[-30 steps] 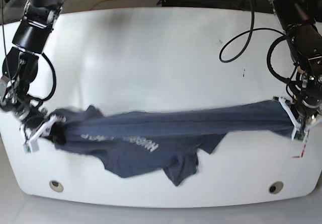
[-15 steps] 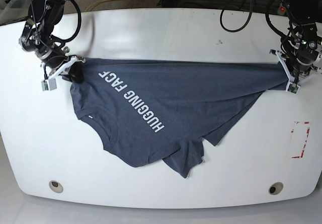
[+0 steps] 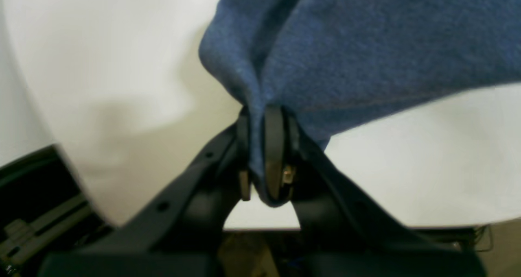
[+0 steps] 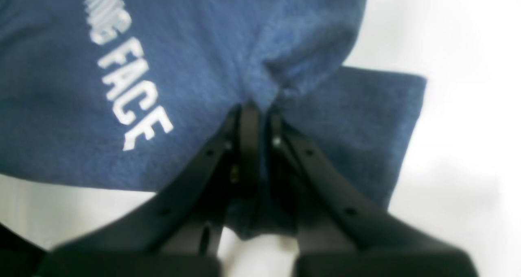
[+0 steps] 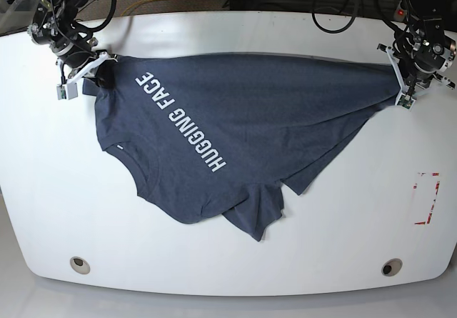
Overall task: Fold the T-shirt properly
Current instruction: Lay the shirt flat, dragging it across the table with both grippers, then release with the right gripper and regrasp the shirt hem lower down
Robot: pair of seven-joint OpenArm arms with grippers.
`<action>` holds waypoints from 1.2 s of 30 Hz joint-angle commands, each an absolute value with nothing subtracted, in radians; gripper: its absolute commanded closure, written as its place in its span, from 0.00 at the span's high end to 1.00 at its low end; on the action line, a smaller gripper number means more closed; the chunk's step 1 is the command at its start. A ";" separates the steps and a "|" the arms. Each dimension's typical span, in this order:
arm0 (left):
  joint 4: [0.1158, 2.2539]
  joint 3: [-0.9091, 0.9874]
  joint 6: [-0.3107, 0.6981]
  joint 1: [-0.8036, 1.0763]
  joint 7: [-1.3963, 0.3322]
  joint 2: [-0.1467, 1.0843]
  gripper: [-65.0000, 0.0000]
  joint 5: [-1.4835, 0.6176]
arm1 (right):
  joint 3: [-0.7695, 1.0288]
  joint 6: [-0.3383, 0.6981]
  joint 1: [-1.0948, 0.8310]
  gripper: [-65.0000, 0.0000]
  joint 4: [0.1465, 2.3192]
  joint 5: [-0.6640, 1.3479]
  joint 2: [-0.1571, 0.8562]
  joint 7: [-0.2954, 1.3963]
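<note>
Carried toward twelve o'clock, the T-shirt point(image 5: 235, 118) hangs pinched between our left gripper point(image 5: 405, 82) and right gripper point(image 5: 89, 71): spreading step; next, lay it flat.

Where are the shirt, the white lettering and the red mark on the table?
T-shirt point(image 5: 285, 111): base view, plain middle of fabric.
Lettering point(image 5: 182, 123): base view, mid-print.
Red mark point(image 5: 427, 198): base view, its outline, table's right side.
</note>
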State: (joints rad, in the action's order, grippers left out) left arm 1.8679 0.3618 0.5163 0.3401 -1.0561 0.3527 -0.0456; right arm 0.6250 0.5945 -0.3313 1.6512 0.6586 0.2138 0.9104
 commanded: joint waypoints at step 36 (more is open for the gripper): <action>1.705 0.420 0.645 0.364 -0.900 0.401 0.00 -0.039 | 0.312 0.596 0.271 0.71 1.239 0.670 0.363 0.886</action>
